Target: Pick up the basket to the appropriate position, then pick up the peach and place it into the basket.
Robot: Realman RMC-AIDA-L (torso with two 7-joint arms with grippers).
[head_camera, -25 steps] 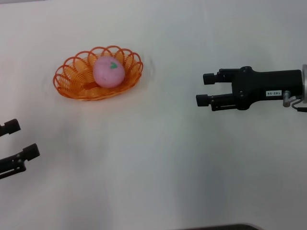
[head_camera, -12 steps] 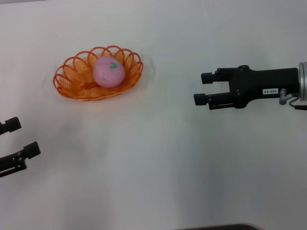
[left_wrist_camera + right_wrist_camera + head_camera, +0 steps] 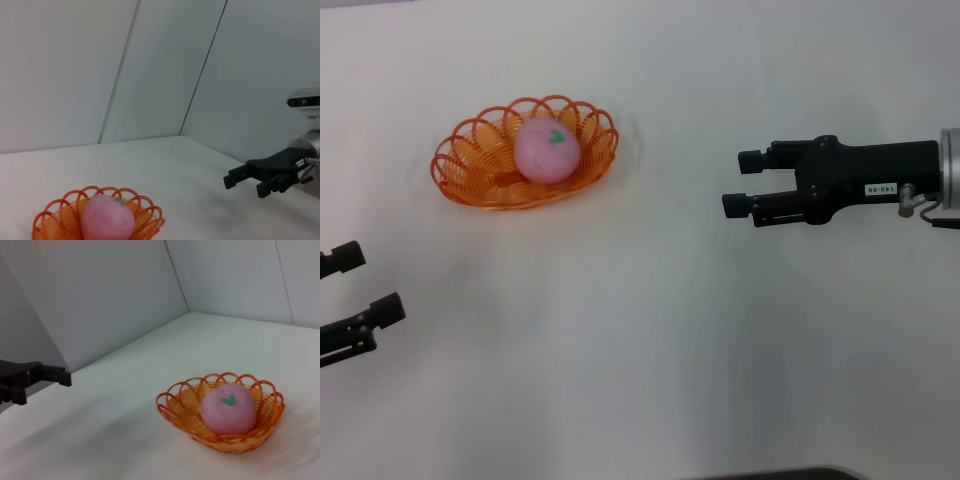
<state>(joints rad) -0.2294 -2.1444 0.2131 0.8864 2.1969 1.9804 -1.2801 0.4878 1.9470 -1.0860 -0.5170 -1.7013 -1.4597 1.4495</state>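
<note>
The pink peach (image 3: 547,149) with a green leaf mark lies inside the orange wire basket (image 3: 470,180), which stands on the white table at the back left. Both also show in the left wrist view, peach (image 3: 107,219) in basket (image 3: 52,220), and in the right wrist view, peach (image 3: 228,408) in basket (image 3: 180,405). My right gripper (image 3: 744,183) is open and empty, held well to the right of the basket, fingers pointing toward it. My left gripper (image 3: 355,285) is open and empty at the left edge, nearer than the basket.
The white table (image 3: 640,350) is bare apart from the basket. Pale walls stand behind it in the wrist views. A dark edge (image 3: 770,473) shows at the front of the table.
My right gripper has drifted slightly left toward the basket and a little farther back. The left gripper, basket and peach have stayed put.
</note>
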